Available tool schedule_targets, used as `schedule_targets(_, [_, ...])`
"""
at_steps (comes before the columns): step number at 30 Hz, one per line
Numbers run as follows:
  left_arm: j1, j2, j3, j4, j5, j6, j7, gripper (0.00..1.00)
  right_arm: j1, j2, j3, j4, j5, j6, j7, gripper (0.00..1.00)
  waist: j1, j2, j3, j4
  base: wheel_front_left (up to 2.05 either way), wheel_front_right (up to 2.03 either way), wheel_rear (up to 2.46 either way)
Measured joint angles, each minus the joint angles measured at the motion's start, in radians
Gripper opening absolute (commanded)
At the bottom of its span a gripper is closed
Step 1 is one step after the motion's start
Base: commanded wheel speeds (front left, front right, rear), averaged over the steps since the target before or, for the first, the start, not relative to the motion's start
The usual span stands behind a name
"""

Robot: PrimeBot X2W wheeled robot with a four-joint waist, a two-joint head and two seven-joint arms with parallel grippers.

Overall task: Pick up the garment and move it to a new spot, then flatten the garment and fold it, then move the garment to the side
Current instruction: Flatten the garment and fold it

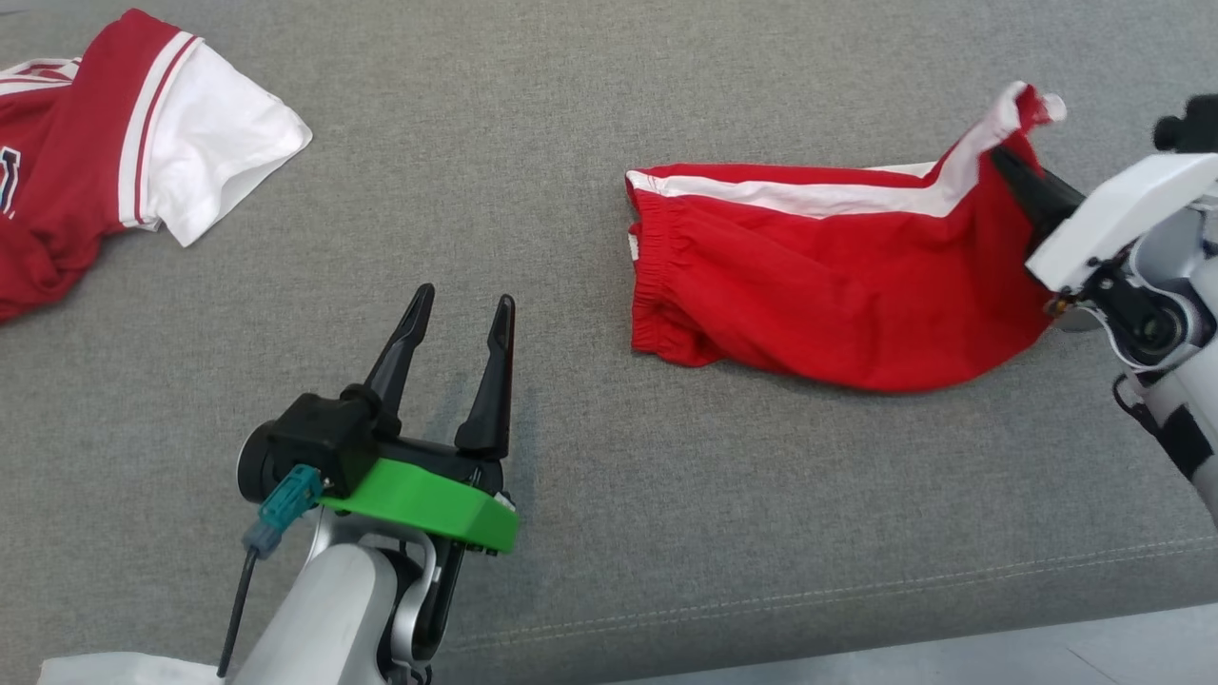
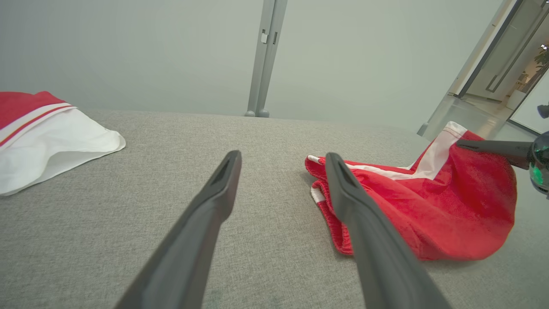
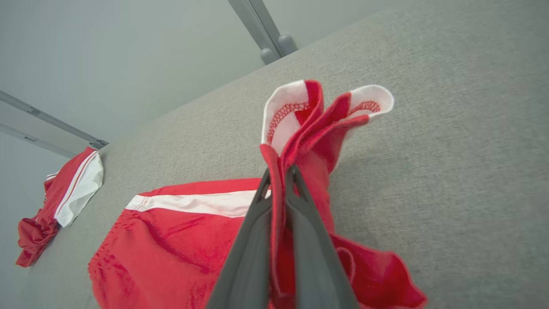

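Observation:
Red shorts [image 1: 837,276] with a white side stripe lie on the grey cushion [image 1: 571,143], waistband toward the left. My right gripper [image 1: 1001,160] is shut on the shorts' leg hem, lifting that corner off the surface; the right wrist view shows the red cloth [image 3: 309,128] pinched between the fingers [image 3: 253,240]. My left gripper [image 1: 460,303] hovers open over bare fabric, left of the waistband. In the left wrist view the shorts [image 2: 429,206] sit just right of its right finger [image 2: 356,206], and the other arm's finger [image 2: 493,148] holds the raised corner.
A red and white jersey [image 1: 114,152] lies crumpled at the far left of the cushion, also visible as the jersey [image 3: 60,201] in the right wrist view. The cushion's front seam [image 1: 856,590] runs near the bottom. A metal post [image 2: 263,56] stands behind.

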Motion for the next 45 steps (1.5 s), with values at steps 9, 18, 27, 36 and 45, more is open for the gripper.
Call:
schedule_targets(9, [0.0, -0.003, -0.024, 0.001, 0.0, -0.001, 0.001, 1.0, -0.029, 0.051, 0.103, -0.168, 0.013, 0.0, 0.074, 0.0, 0.0, 0.0, -0.001, 0.022, 0.0, 0.0, 0.0])
schedule_targets(18, [-0.001, -0.012, -0.029, 0.003, -0.011, -0.002, 0.001, 1.0, -0.046, 0.075, 0.162, -0.194, -0.004, 0.0, 0.125, 0.0, 0.0, 0.0, 0.0, 0.067, 0.0, 0.0, 0.0])
schedule_targets(27, [-0.001, -0.018, -0.03, 0.009, -0.023, -0.002, 0.0, 1.0, -0.065, 0.12, 0.184, -0.17, -0.012, 0.0, 0.146, 0.0, 0.0, 0.0, 0.003, 0.107, 0.0, 0.0, 0.0])
schedule_targets(36, [-0.002, -0.021, -0.036, 0.015, -0.028, -0.002, -0.001, 1.0, -0.092, 0.137, 0.218, -0.114, -0.06, -0.003, 0.164, 0.07, 0.0, 0.0, 0.005, 0.122, 0.0, 0.0, 0.0])
schedule_targets(45, [-0.002, -0.022, -0.038, 0.025, -0.035, -0.004, -0.006, 1.0, -0.152, 0.163, 0.276, -0.097, -0.149, -0.003, 0.162, 1.0, 0.0, 0.0, 0.003, 0.131, 0.0, 0.0, 0.0])
